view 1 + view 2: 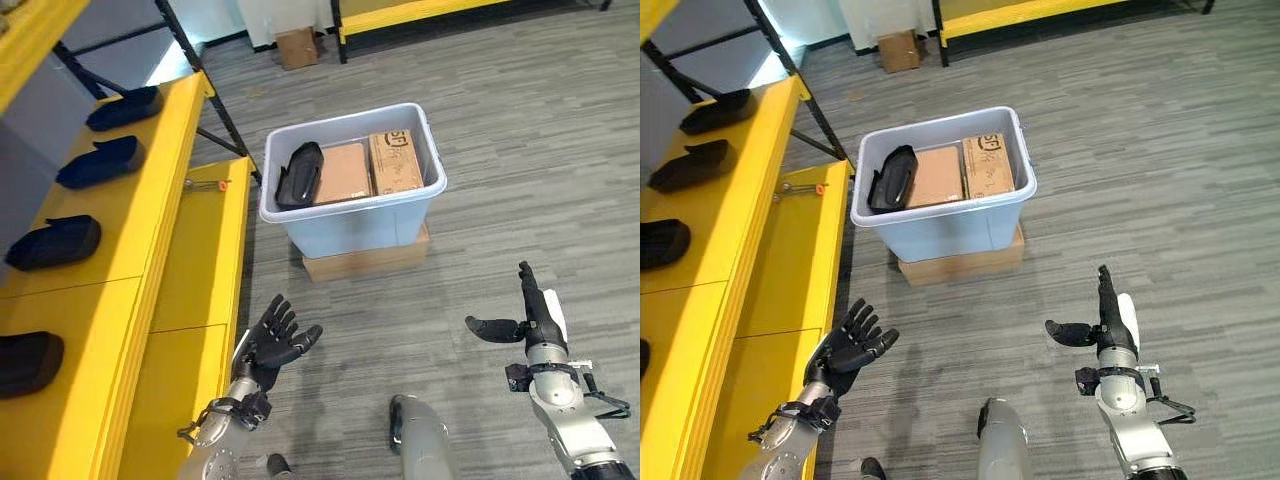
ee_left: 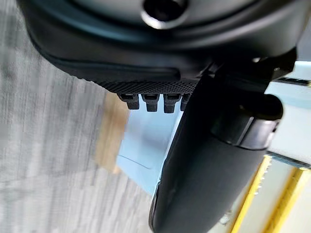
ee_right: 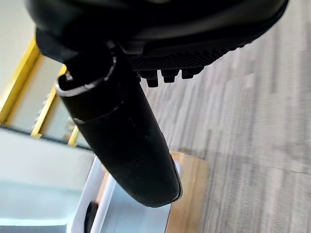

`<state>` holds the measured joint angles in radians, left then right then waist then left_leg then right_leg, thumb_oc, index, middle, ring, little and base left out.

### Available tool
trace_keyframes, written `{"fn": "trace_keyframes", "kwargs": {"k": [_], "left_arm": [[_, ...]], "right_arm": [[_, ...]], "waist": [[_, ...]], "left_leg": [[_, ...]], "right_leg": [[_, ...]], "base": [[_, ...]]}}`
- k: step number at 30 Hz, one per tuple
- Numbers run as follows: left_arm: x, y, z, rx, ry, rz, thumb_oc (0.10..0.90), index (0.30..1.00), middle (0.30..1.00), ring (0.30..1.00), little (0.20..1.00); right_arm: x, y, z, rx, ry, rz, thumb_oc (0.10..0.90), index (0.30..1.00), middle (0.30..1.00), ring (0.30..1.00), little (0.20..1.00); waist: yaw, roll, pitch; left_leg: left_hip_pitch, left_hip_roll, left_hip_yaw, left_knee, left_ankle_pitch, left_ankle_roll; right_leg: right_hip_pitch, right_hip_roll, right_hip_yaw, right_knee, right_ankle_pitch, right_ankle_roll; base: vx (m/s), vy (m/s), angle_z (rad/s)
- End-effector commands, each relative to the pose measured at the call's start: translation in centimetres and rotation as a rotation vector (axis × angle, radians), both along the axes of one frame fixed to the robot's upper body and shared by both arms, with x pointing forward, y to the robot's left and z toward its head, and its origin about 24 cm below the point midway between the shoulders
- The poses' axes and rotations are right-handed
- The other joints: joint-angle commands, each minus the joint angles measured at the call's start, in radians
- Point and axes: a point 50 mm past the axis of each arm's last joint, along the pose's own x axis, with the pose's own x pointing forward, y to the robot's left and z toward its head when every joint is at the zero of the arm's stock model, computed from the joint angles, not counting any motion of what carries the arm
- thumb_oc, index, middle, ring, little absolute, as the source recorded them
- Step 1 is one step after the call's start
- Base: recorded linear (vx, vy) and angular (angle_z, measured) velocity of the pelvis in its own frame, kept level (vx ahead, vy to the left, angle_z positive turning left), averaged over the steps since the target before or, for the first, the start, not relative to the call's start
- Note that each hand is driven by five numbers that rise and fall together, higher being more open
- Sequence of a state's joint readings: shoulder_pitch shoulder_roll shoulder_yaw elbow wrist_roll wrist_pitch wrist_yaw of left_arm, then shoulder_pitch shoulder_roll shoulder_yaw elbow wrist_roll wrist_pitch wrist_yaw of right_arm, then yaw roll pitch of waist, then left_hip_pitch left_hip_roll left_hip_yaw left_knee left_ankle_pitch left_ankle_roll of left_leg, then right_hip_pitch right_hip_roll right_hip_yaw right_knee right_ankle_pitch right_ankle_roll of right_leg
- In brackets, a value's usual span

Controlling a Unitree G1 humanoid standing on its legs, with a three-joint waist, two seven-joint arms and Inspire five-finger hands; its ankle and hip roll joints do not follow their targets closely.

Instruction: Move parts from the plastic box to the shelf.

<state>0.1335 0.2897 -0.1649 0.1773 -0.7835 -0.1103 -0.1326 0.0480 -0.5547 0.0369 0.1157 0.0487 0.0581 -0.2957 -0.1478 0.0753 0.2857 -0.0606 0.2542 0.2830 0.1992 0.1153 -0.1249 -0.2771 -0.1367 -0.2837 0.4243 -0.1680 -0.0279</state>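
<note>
One black part [image 1: 299, 173] lies in the plastic box [image 1: 352, 222] beside the yellow shelf [image 1: 150, 200]. Both the left hand [image 1: 275, 341] and the right hand [image 1: 530, 318] hover empty, fingers spread wide.

Both empty hands, left [image 1: 853, 347] and right [image 1: 1108, 322], hover spread before the plastic box [image 1: 940, 232].

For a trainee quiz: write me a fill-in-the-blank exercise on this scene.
1. The black part lies in the plastic box beside two ____ boxes.
2. The plastic box stands on a flat ____ base.
3. The shelf is coloured ____.
4. Both the left hand and the right hand are ____, holding nothing.

Missing: cardboard; cardboard; yellow; open
</note>
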Motion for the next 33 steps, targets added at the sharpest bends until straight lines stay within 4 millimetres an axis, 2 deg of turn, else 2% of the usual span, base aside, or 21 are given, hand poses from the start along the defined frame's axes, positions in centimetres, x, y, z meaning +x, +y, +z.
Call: {"fn": "trace_keyframes", "kwargs": {"k": [1,4,5,6,8,12,15,24,29,31,33], "left_arm": [[1.9,1.5,4.8,0.008,-0.247,0.016,0.9,1.0,1.0,1.0,1.0],[1.6,1.8,4.6,0.029,-0.245,0.017,0.9,1.0,1.0,1.0,1.0],[1.4,1.9,4.5,0.036,-0.248,0.021,0.9,1.0,1.0,1.0,1.0],[1.3,2.0,4.5,0.039,-0.248,0.023,0.9,1.0,1.0,1.0,1.0],[1.0,2.3,4.3,0.063,-0.24,0.035,0.9,1.0,1.0,1.0,1.0],[1.0,2.6,4.2,0.067,-0.245,0.034,0.9,1.0,1.0,1.0,1.0],[1.2,3.0,3.9,0.089,-0.236,0.006,0.9,1.0,1.0,1.0,1.0],[0.8,3.3,3.3,0.098,-0.199,0.004,0.9,1.0,1.0,1.0,1.0],[0.4,3.6,3.1,0.112,-0.189,0.015,0.9,1.0,1.0,1.0,1.0],[0.4,3.8,3.2,0.129,-0.187,0.015,0.9,1.0,1.0,1.0,1.0],[0.6,4.1,3.3,0.152,-0.187,0.001,0.9,1.0,1.0,1.0,1.0]], "right_arm": [[1.0,1.3,4.9,-0.043,-0.256,0.108,0.9,1.0,1.0,1.0,1.0],[1.2,2.2,4.4,-0.01,-0.252,0.119,0.9,1.0,1.0,1.0,1.0],[1.3,2.7,4.2,0.01,-0.253,0.129,0.9,1.0,1.0,1.0,1.0],[1.3,3.0,4.1,0.022,-0.251,0.138,0.9,1.0,1.0,1.0,1.0],[1.4,3.9,3.6,0.053,-0.233,0.171,0.9,1.0,1.0,1.0,1.0],[1.3,4.4,3.3,0.072,-0.222,0.206,0.9,1.0,1.0,1.0,1.0],[1.1,5.0,2.7,0.095,-0.198,0.224,0.9,1.0,1.0,1.0,1.0],[1.1,5.8,1.7,0.1,-0.158,0.247,0.9,1.0,1.0,1.0,1.0],[1.1,5.9,2.1,0.076,-0.178,0.263,0.9,1.0,1.0,1.0,1.0],[1.4,5.9,2.7,0.045,-0.219,0.255,0.9,1.0,1.0,1.0,1.0],[1.8,6.0,3.7,0.016,-0.286,0.247,0.9,1.0,1.0,1.0,1.0]], "waist": [[-0.001,-0.001,-0.034],[0.035,-0.017,-0.038],[0.053,-0.027,-0.037],[0.064,-0.036,-0.039],[0.097,-0.058,-0.05],[0.11,-0.076,-0.066],[0.112,-0.091,-0.085],[0.108,-0.099,-0.108],[0.113,-0.102,-0.119],[0.116,-0.102,-0.121],[0.117,-0.096,-0.115]], "left_leg": [[0.038,-0.077,0.051,-0.054,-0.003,0.037],[-0.008,-0.192,0.05,-0.108,-0.048,0.068],[-0.047,-0.211,0.048,-0.123,-0.03,0.066],[-0.07,-0.214,0.053,-0.13,-0.02,0.066],[-0.103,-0.22,0.016,-0.142,-0.014,0.07],[-0.079,-0.217,0.017,-0.16,-0.029,0.087],[-0.025,-0.215,0.015,-0.203,-0.049,0.102],[0.062,-0.227,0.025,-0.259,-0.079,0.119],[0.087,-0.232,0.022,-0.267,-0.094,0.125],[0.088,-0.236,0.021,-0.25,-0.112,0.135],[0.086,-0.233,0.014,-0.207,-0.142,0.16]], "right_leg": [[0.188,-0.011,0.057,-0.17,0.075,0.043],[0.252,0.031,0.072,-0.263,0.111,0.054],[0.277,0.046,0.079,-0.29,0.117,0.053],[0.295,0.055,0.083,-0.306,0.117,0.049],[0.328,0.073,0.098,-0.338,0.116,0.044],[0.353,0.086,0.094,-0.367,0.118,0.04],[0.376,0.089,0.087,-0.401,0.128,0.051],[0.372,0.083,0.073,-0.416,0.143,0.072],[0.368,0.076,0.063,-0.416,0.146,0.079],[0.359,0.069,0.062,-0.389,0.134,0.081],[0.331,0.056,0.068,-0.274,0.091,0.08]], "base": [[0.07,-0.233,0.04],[0.09,-0.183,0.26],[0.09,-0.158,-0.08],[0.11,-0.141,-0.35],[0.12,-0.116,-0.27],[0.09,-0.063,-0.42],[0.14,-0.047,-0.15],[0.12,0.015,-0.03],[0.12,0.042,0.03],[0.15,0.107,0.04],[0.17,0.181,0.02]]}}
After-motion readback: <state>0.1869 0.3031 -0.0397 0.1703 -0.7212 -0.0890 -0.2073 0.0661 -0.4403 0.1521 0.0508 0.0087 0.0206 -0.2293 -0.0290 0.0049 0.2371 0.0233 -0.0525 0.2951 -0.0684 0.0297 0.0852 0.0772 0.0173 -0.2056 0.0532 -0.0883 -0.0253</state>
